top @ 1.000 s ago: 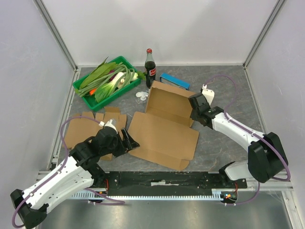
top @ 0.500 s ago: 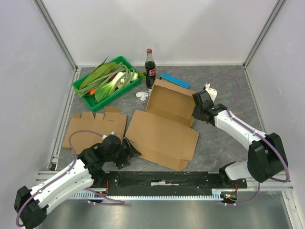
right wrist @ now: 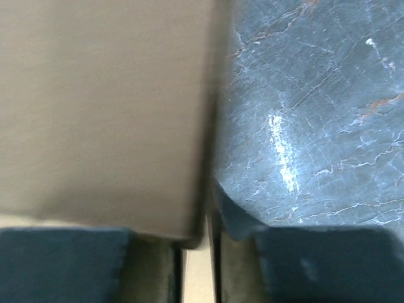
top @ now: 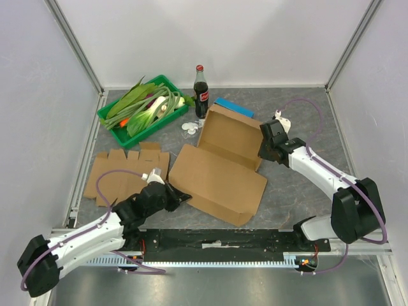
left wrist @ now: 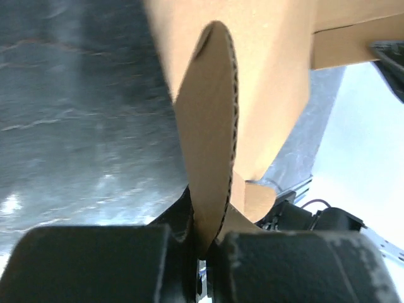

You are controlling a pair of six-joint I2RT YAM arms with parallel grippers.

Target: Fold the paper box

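Note:
The paper box [top: 220,175] is a brown cardboard blank lying mid-table, its back panel [top: 229,137] tilted up. My left gripper [top: 182,199] sits at the blank's near left corner. In the left wrist view the left gripper [left wrist: 203,243] is shut on a rounded cardboard flap [left wrist: 211,158] that stands up between its fingers. At the raised panel's right edge is my right gripper [top: 264,152]. The right wrist view shows the right gripper [right wrist: 197,252] slightly open around a thin card edge, with the panel [right wrist: 101,107] filling the left side.
A green tray [top: 111,121] of vegetables stands at the back left, a cola bottle [top: 201,92] beside it. A blue object [top: 234,107] lies behind the box. White discs [top: 189,129] lie near the bottle. A second flat cardboard blank [top: 121,175] lies at the left.
My left gripper was open and left of the box; it has moved right to the near left corner and shut on the flap. The right gripper has kept the back panel at about the same tilt.

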